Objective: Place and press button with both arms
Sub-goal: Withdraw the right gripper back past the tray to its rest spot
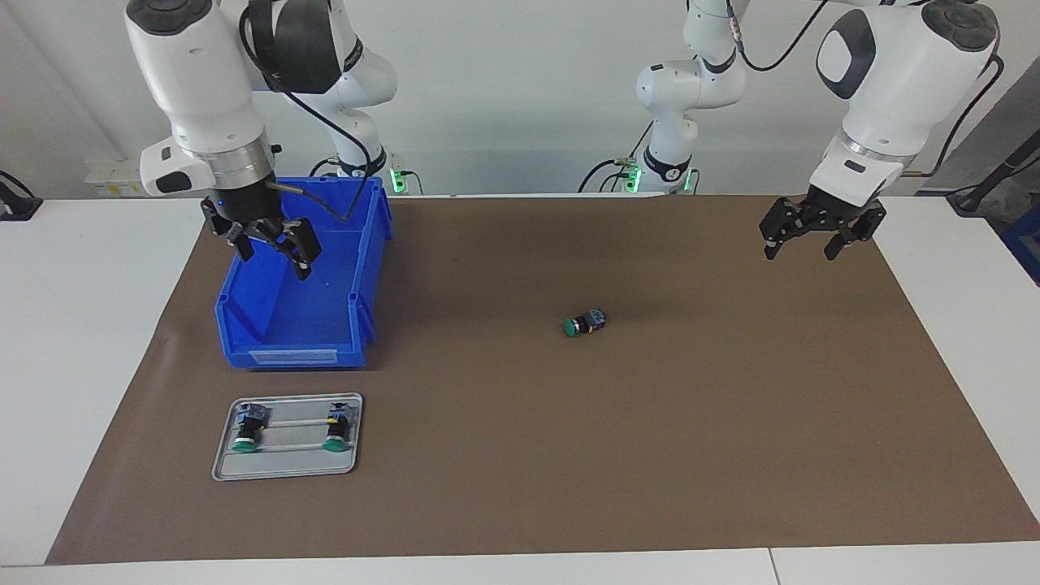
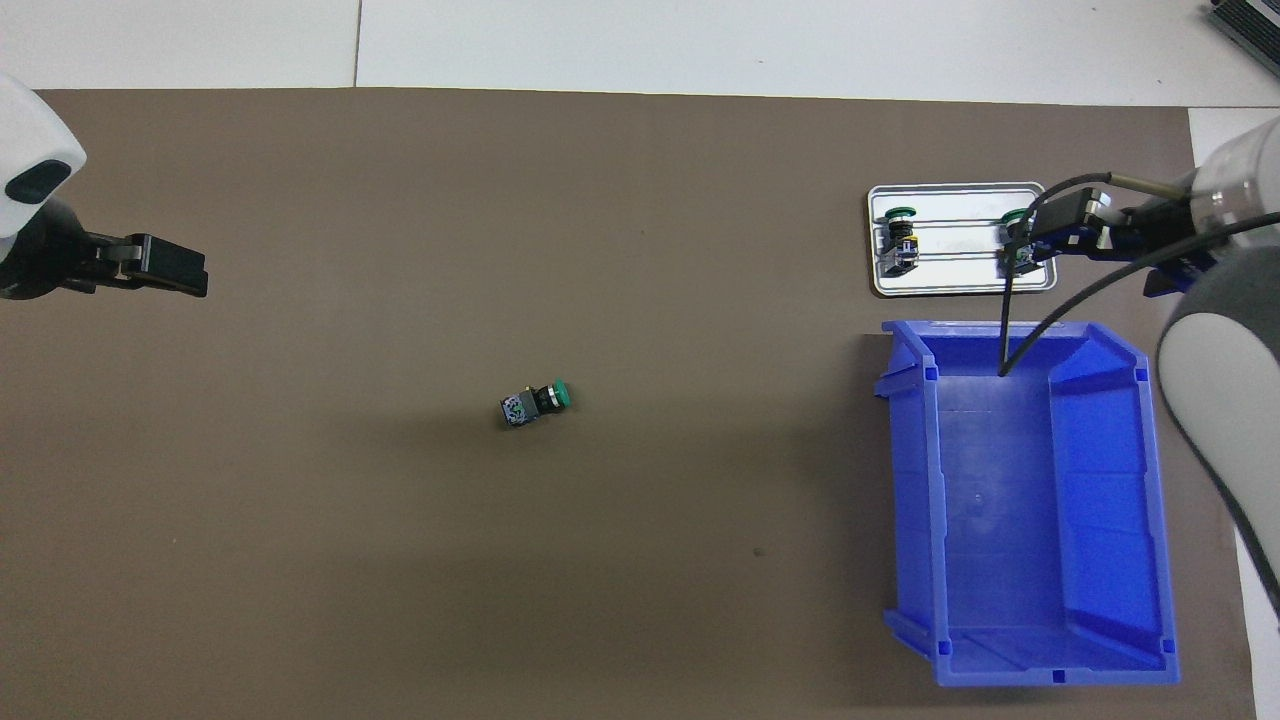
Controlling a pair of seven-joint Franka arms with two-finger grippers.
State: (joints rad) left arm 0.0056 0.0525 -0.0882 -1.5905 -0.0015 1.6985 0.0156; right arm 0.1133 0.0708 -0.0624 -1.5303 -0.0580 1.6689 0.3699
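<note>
One button (image 1: pixel 585 323) with a green cap lies on its side on the brown mat (image 1: pixel 569 455), near the table's middle; it also shows in the overhead view (image 2: pixel 537 403). Two like buttons (image 1: pixel 248 429) (image 1: pixel 335 427) lie on a metal tray (image 1: pixel 284 471). My right gripper (image 1: pixel 276 256) hangs open and empty above the metal tray. My left gripper (image 1: pixel 800 246) hangs open and empty above the mat toward the left arm's end. Both are well apart from the loose button.
The blue bin (image 2: pixel 915 500) stands toward the right arm's end and looks empty. The tray (image 2: pixel 950 288) lies farther from the robots than the bin. White table (image 1: pixel 81 325) borders the mat.
</note>
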